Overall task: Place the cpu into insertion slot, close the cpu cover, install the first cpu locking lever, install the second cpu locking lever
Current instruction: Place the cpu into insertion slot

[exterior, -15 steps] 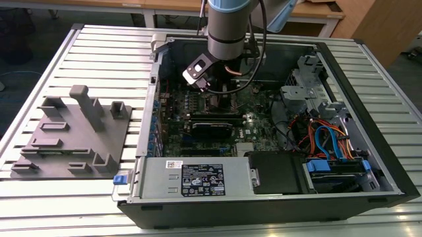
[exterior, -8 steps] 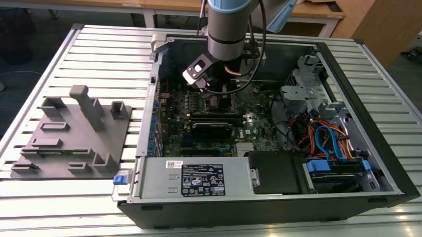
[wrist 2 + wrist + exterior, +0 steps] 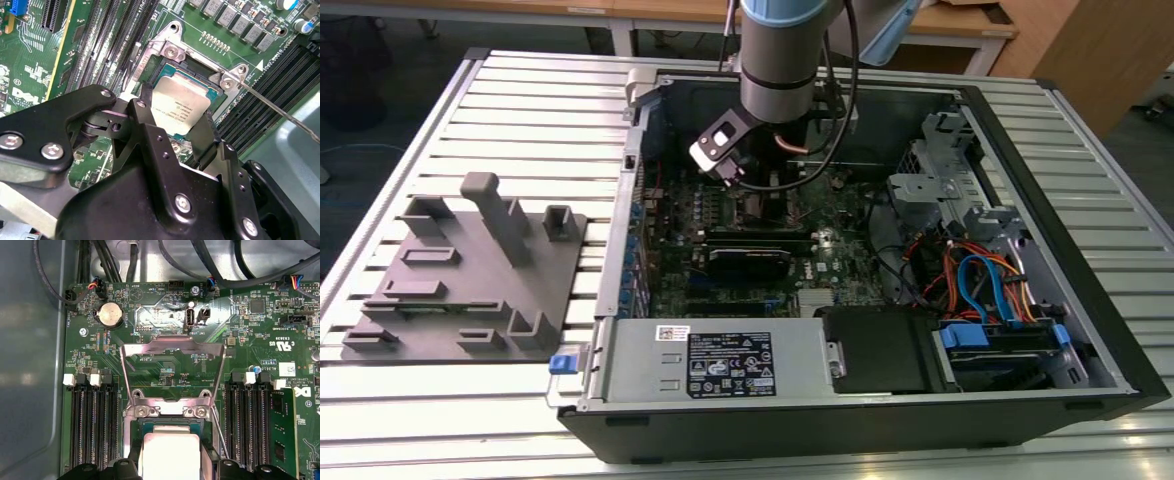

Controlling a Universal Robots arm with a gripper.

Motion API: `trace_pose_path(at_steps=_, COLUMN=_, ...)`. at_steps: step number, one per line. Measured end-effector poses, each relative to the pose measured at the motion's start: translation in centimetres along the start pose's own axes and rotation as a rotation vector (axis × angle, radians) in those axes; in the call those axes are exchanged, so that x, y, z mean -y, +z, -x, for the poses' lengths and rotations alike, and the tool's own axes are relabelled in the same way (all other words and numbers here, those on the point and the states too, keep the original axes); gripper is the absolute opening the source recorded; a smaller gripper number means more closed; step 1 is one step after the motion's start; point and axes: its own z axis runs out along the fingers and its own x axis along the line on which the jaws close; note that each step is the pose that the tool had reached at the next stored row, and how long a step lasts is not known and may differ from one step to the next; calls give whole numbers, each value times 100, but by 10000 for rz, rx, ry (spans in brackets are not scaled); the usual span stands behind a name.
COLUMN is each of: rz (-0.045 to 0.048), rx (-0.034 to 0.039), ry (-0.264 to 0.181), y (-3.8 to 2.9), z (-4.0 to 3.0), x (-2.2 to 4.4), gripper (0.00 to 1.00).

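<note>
1. The gripper clasps the cpu by two opposite edges, the chip between its fingers.
2. Directly beneath the gripper, the cpu sits at the insertion slot; whether it is fully seated cannot be told.
3. Beyond the fingertips, the cpu cover stands raised open.
4. A thin locking lever angles away just past one finger.
</note>
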Motion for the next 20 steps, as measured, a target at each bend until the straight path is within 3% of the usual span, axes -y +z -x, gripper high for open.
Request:
trace_pose_path(at_steps=2, rz=1, rx=-1, ry=0, y=1, z=0, x=0, gripper=55)
trace_pose_path(at_steps=3, rz=0, rx=0, ry=0, y=1, z=0, x=0, gripper=61)
trace_pose_path(at_steps=11, rz=-1, rx=2, ry=0, y=-4, z=0, x=0, gripper=61)
trace_pose_path(at_steps=20, rz=-1, rx=3, ry=0, y=-88, z=-3, x=-5, gripper=61)
